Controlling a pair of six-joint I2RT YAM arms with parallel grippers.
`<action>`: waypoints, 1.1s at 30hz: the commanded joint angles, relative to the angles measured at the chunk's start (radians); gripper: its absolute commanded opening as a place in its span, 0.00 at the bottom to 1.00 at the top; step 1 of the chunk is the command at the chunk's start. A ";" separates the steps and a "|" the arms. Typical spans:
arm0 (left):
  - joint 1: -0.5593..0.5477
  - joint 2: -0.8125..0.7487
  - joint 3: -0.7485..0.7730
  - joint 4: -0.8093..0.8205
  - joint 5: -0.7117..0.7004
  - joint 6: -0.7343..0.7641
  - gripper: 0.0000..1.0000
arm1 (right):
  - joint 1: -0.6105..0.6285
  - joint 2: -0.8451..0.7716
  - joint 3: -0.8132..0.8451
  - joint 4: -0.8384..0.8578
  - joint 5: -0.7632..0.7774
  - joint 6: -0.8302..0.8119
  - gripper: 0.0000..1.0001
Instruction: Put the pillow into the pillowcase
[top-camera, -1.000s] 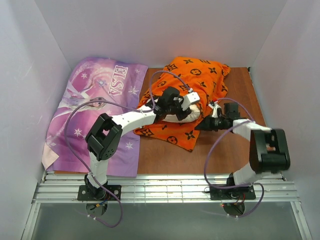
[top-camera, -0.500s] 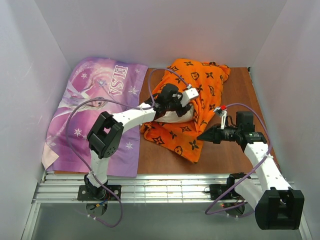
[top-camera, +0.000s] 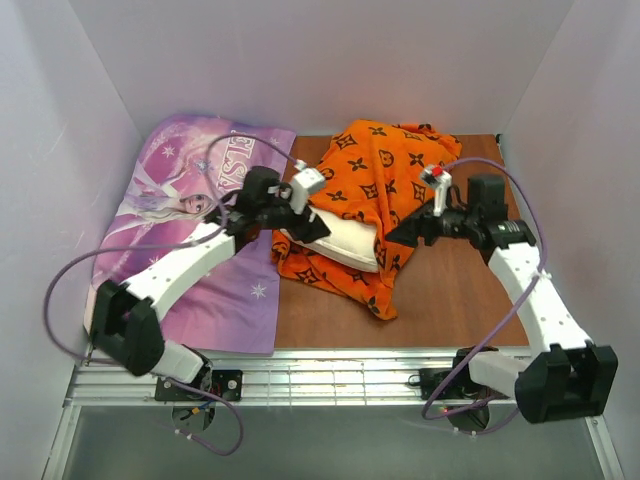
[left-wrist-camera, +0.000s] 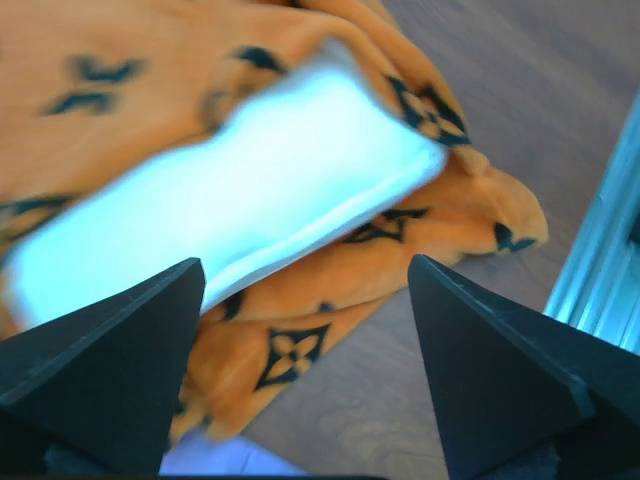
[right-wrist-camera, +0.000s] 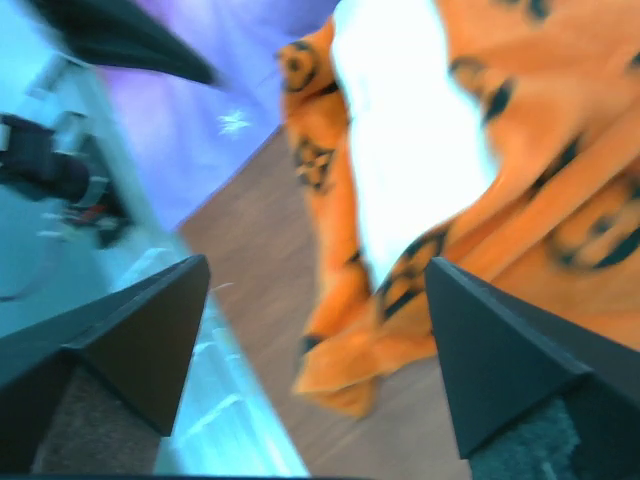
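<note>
The orange pillowcase (top-camera: 385, 170) with black motifs lies crumpled at the back middle of the table. The cream-white pillow (top-camera: 335, 243) sits partly inside it, one end sticking out of the case's near-left opening. My left gripper (top-camera: 312, 227) hovers open at the pillow's left end, holding nothing. My right gripper (top-camera: 398, 234) stands open just right of the case, also free. The left wrist view shows the pillow (left-wrist-camera: 230, 170) wrapped by the pillowcase (left-wrist-camera: 290, 350) beyond the left gripper (left-wrist-camera: 305, 265). The right wrist view is blurred, with the pillow (right-wrist-camera: 410, 150) and pillowcase (right-wrist-camera: 560, 150) past the right gripper (right-wrist-camera: 318, 262).
A purple "ELSA" print fabric (top-camera: 180, 230) covers the table's left side under the left arm. Bare wooden table (top-camera: 450, 300) lies right of and in front of the case. White walls close in three sides; a metal rail (top-camera: 320, 375) runs along the near edge.
Both grippers have opened and let go of the fabric. The left arm swung out to the left, the right gripper moved farther back. More of the pillow now shows.
</note>
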 joint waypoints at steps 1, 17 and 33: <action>0.069 -0.164 -0.079 -0.156 -0.099 -0.141 0.80 | 0.138 0.140 0.163 0.052 0.288 -0.130 0.84; 0.252 0.010 -0.227 -0.114 -0.253 -0.179 0.88 | 0.714 0.781 0.496 0.159 1.242 -0.358 0.96; 0.363 -0.011 -0.146 -0.139 -0.077 -0.190 0.00 | 0.611 0.812 0.380 0.227 1.310 -0.387 0.02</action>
